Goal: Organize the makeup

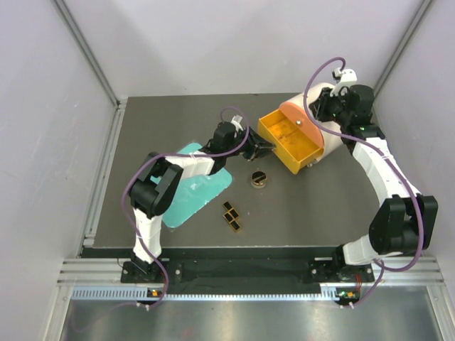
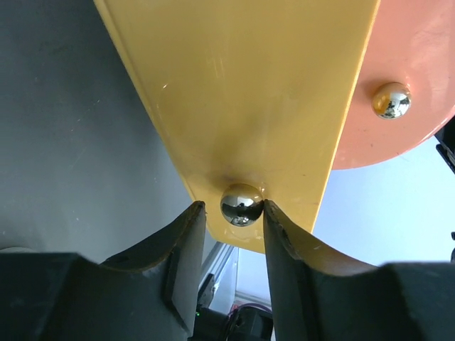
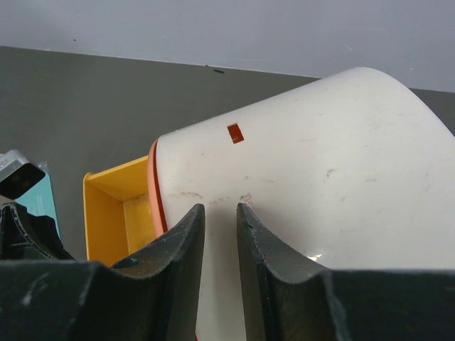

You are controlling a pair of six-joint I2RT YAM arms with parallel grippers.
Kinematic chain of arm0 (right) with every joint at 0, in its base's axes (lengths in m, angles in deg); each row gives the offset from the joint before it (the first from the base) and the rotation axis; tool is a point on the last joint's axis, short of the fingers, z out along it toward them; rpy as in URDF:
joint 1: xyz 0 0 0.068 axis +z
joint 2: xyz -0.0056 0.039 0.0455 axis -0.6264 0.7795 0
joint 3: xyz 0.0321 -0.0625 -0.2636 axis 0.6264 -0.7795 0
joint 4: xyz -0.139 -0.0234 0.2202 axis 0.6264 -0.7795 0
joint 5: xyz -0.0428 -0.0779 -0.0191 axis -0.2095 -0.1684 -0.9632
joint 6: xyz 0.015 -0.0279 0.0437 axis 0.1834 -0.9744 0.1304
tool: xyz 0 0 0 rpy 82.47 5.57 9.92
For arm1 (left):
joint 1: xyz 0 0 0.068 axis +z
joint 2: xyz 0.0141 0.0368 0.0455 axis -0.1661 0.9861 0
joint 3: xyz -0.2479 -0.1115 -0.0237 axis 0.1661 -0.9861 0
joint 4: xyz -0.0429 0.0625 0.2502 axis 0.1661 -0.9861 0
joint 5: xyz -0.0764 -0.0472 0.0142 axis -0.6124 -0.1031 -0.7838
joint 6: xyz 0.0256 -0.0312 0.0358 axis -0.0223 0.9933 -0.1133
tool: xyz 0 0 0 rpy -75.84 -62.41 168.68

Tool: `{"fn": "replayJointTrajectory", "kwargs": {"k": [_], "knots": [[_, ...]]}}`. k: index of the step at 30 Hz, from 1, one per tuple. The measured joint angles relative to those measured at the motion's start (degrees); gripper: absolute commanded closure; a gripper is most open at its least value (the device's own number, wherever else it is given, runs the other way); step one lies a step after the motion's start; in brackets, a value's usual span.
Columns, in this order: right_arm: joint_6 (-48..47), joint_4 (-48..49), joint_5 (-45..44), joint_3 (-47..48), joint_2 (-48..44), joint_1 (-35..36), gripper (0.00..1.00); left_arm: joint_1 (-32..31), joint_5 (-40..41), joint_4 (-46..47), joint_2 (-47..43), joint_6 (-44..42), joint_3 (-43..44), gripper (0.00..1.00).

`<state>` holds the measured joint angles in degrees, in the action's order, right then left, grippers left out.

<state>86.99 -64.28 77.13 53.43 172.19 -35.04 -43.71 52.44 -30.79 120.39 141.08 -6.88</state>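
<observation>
My left gripper point(image 1: 261, 148) point(image 2: 233, 207) is partly open around the silver knob point(image 2: 242, 204) of the yellow drawer point(image 1: 291, 141), which stands pulled out of the white drum point(image 1: 323, 106). The round gold-and-black compact point(image 1: 259, 177) lies on the table just in front of the drawer. The small black gold-panned palettes point(image 1: 231, 215) lie in a short row nearer the front. The peach-pink tubes are not in view. My right gripper point(image 1: 334, 99) point(image 3: 220, 209) is slightly open and empty, its tips against the top of the white drum point(image 3: 320, 185).
The flat teal tray point(image 1: 199, 186) lies under the left forearm, left of the compact. The drum's orange front face point(image 2: 412, 78) carries a second silver knob point(image 2: 391, 100). Grey walls close in the table on three sides.
</observation>
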Motion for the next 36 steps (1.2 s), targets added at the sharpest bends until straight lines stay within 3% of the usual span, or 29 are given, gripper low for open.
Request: {"fn": "replayJointTrajectory", "kwargs": {"k": [5, 24, 28, 36], "knots": [[0.0, 0.2, 0.0, -0.3, -0.1, 0.0, 0.74, 0.0, -0.1, -1.0, 0.0, -0.4, 0.0, 0.45], [0.0, 0.2, 0.2, -0.3, -0.1, 0.0, 0.74, 1.5, 1.5, -7.5, -10.7, -10.7, -2.2, 0.49], [0.0, 0.3, 0.3, -0.2, -0.1, 0.0, 0.74, 1.9, 1.8, -15.1, -12.9, -16.0, -0.5, 0.49], [0.0, 0.3, 1.1, -0.3, -0.1, 0.0, 0.74, 1.8, 7.6, -42.8, -20.6, -31.9, 1.9, 0.48]]}}
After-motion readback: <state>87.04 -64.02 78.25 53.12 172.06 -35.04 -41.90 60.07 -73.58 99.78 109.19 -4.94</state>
